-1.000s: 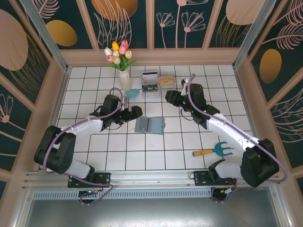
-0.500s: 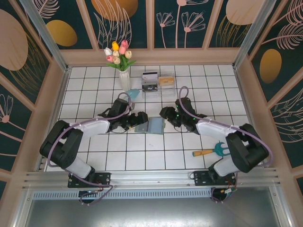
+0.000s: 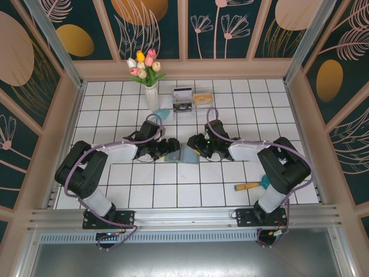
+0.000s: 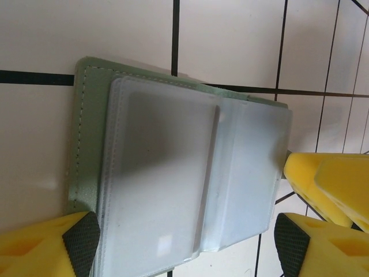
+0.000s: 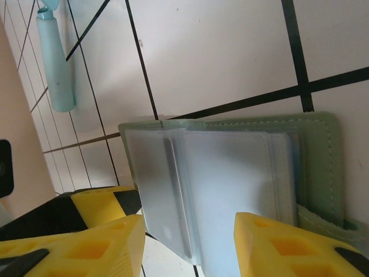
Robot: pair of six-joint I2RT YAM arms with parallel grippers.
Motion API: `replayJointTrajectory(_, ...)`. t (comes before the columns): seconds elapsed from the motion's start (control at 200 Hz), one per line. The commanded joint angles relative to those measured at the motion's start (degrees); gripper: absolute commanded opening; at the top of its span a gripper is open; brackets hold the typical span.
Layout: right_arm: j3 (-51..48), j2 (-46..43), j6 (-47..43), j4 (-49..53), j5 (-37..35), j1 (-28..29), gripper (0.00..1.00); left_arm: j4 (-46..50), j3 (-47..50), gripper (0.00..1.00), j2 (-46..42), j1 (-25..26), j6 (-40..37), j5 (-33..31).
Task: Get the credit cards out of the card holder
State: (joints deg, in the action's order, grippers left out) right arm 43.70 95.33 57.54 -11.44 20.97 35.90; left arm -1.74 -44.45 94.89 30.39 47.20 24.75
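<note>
The card holder [image 3: 185, 156] lies open on the white tiles, sage-green outside [image 4: 86, 144], with frosted plastic sleeves [image 4: 173, 173] across its inside. No credit cards can be seen in those sleeves. My left gripper [image 3: 171, 148] is low at the holder's left edge. It is open, its black-padded fingertips [image 4: 81, 242] straddling the holder's width without touching it [image 4: 185, 245]. My right gripper [image 3: 195, 148] is at the holder's right edge, open [image 5: 187, 242], its yellow fingers [image 5: 277, 242] either side of the sleeves above the green cover [image 5: 320, 156].
A vase of tulips [image 3: 151, 95] and a clear compartment box [image 3: 192, 101] stand at the back. A teal tool [image 5: 55, 63] lies just behind the holder. A teal hand fork with a wooden handle [image 3: 256, 184] lies front right. The two grippers' fingers nearly meet over the holder.
Both arms have dropped and moved inwards until their grippers flank the card holder. The left jaws have narrowed a little. The holder has stayed where it was.
</note>
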Motion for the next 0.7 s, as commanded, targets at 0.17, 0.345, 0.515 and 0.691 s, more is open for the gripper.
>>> replayJointTrajectory(0.17, 2.9, 3.1, -1.5, 4.3, 0.7, 0.3, 0.47, 3.1, -3.0, 0.83, 1.7, 0.3, -1.9, 1.2)
replayJointTrajectory(0.345, 3.0, 5.7, -2.1, 5.2, 1.4, 0.8, 0.47, 0.9, -2.8, 0.82, 1.1, 0.3, -1.6, 4.1)
replayJointTrajectory(0.515, 2.7, 6.4, -2.4, 5.5, 1.4, 0.8, 0.47, -1.2, -2.0, 0.82, -0.6, 0.4, -0.3, 5.5)
replayJointTrajectory(0.691, 2.9, 6.5, -2.6, 5.8, 1.3, 0.8, 0.46, -2.3, -1.6, 0.83, -0.3, 0.4, 0.0, 6.5)
